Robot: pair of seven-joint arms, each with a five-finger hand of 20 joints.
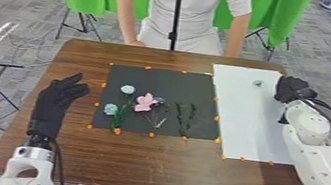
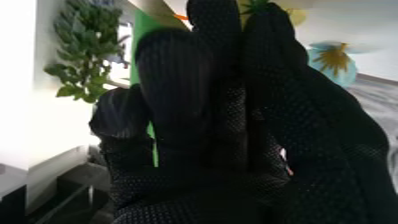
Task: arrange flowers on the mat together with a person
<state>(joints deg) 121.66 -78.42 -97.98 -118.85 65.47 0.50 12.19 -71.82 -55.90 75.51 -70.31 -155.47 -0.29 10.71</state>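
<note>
flowers crowd the black mat (white sheet has room)

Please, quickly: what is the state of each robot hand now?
Left black-gloved hand: open, holding nothing.
Right black-gloved hand: open or holding, I cannot tell.

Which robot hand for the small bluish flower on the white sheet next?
Right, I'd say: the right robot hand is by the white sheet, near the small bluish flower; the left robot hand is to the left of the black mat.
</note>
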